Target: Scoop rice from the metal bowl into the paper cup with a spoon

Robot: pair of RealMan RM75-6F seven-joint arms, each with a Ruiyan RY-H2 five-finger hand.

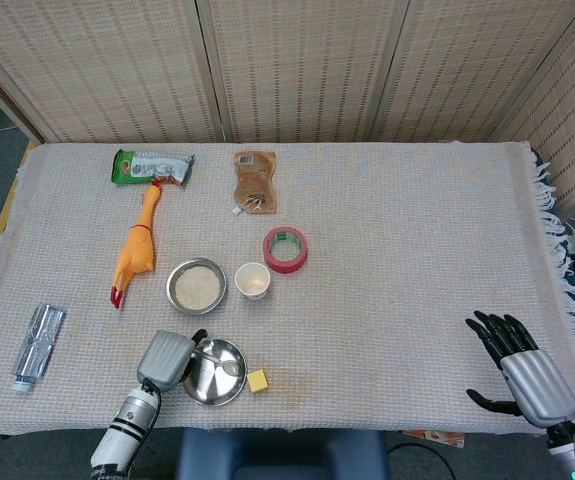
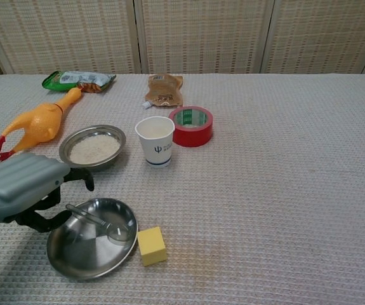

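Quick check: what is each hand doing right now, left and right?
Left hand: beside the spoon lying in the empty metal dish; grip on it cannot be told.
Right hand: open, holding nothing.

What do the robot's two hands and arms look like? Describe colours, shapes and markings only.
Both hands have a ribbed, grey, rounded-rectangular back plate and black fingers. The left hand sits on a slim forearm banded in silver and black. The right hand has the same look; a small green light shows by its wrist at the frame's corner.
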